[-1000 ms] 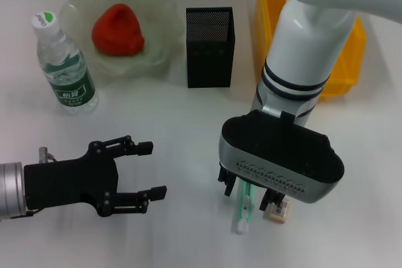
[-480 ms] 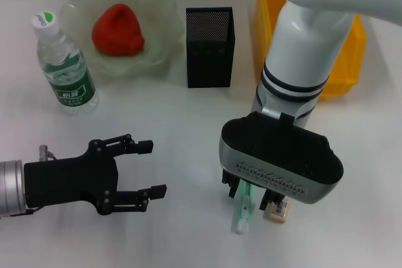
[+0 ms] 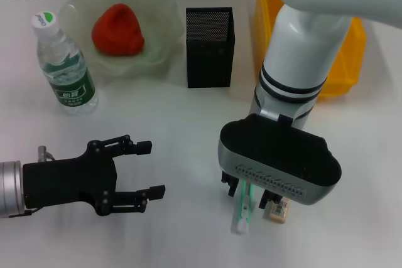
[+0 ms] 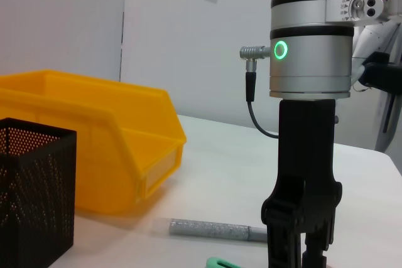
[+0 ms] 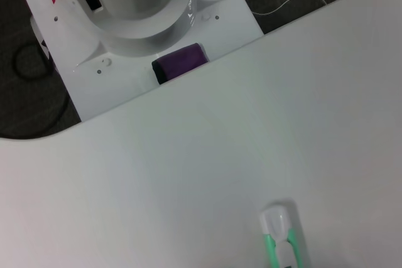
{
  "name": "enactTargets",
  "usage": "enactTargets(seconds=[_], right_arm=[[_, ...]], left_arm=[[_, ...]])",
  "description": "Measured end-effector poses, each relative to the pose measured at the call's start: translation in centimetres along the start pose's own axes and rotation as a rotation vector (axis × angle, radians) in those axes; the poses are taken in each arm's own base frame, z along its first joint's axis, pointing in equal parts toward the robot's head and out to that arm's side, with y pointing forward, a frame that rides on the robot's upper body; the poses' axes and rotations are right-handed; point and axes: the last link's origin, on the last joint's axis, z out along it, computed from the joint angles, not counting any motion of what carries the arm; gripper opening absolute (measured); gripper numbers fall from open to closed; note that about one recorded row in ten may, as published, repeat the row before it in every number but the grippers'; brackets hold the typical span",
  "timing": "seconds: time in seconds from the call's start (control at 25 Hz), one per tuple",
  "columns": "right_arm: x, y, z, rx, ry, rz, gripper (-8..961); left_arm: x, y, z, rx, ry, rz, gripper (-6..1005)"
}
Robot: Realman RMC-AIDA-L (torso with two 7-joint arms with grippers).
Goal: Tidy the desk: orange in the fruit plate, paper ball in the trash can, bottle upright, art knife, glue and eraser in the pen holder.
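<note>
Nearest the robot, left gripper [image 3: 149, 169] sits low over the near-left part of the white desk [image 3: 169, 117], fingers spread wide, holding nothing, bare desk in front of it and between it and the right arm. Right gripper [image 3: 248, 191] points straight down at near-centre, mostly hidden under its own wrist housing in the head view; its fingers are part open, can't tell whether they touch anything. Art knife [image 3: 242, 208], green and white, lies flat right under it, white end sticking out toward the near edge; the right wrist view shows that end [image 5: 284, 243] with plain desk around it up to the near desk edge. Eraser [image 3: 276, 210] is just beside the knife on its right, partly under the wrist housing. In the left wrist view a grey glue stick [image 4: 217, 230] lies flat on the desk behind the right gripper, toward the yellow bin. Mid-desk is open between grippers and the far row. Far row: bottle [image 3: 63, 67] standing upright at far left, capped; fruit plate [image 3: 157, 23] just right of it, near the back edge, with the orange [image 3: 117, 29] inside; black mesh pen holder [image 3: 210, 47] at centre, apart from the plate; yellow trash can [image 3: 348, 54] at far right, largely behind the right arm.
</note>
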Motion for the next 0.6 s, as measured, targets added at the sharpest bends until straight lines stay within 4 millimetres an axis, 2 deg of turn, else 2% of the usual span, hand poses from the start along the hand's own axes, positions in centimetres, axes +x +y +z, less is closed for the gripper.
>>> enactTargets(seconds=[0.6], right_arm=[[-0.05, -0.24, 0.23, 0.004, 0.018, -0.013, 470]], left_arm=[[-0.33, 0.34, -0.01, -0.030, -0.031, 0.000, 843]])
